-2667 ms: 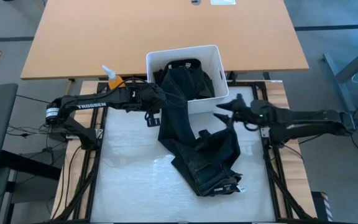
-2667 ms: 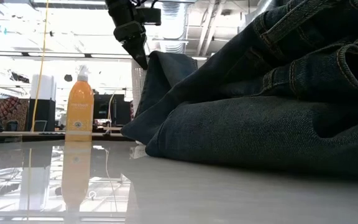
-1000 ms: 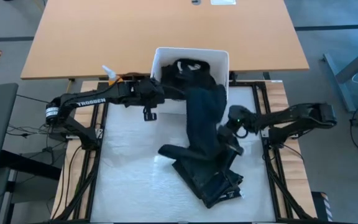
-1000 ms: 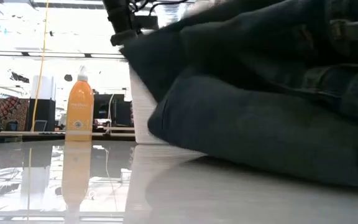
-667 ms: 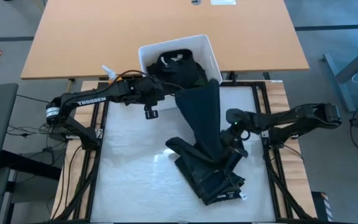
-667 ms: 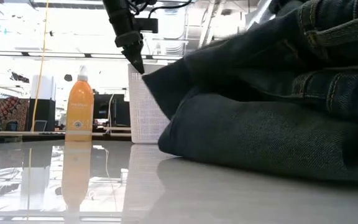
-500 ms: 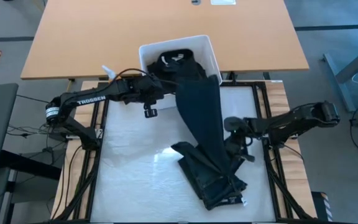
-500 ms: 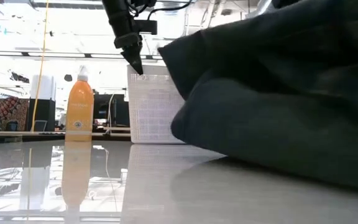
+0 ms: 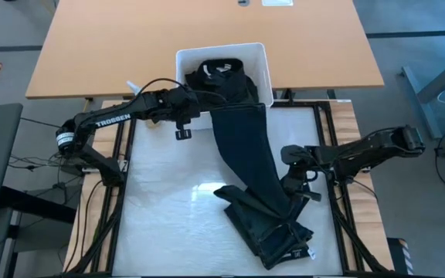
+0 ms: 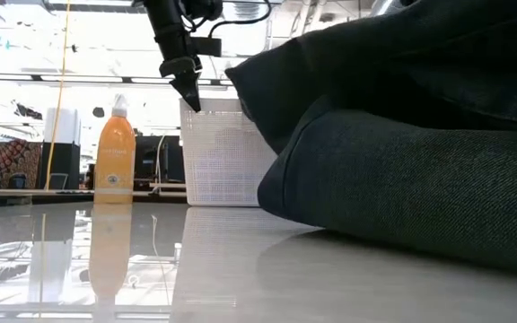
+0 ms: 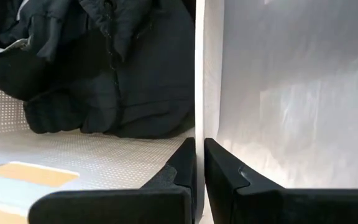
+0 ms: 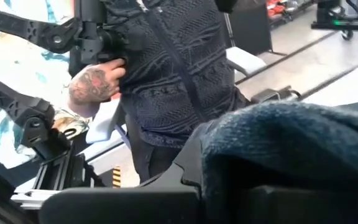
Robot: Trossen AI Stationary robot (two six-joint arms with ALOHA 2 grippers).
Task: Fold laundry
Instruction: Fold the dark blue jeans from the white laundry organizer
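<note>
Gripping the near wall of the white bin (image 9: 263, 63), the left gripper (image 9: 192, 98) has its fingers (image 11: 188, 163) pinched narrow on that thin plastic edge, at the far edge of the white table (image 9: 161, 208). Dark garments (image 9: 221, 79) are heaped inside the bin. One dark denim garment (image 9: 246, 154) stretches from the bin's near rim across the table to a crumpled pile near the right front corner. The right gripper (image 9: 296, 185) is clamped on the denim beside that pile. An orange spray bottle (image 10: 115, 160) stands at the table's far left edge. A person (image 12: 166, 68) stands on the near side of the table.
</note>
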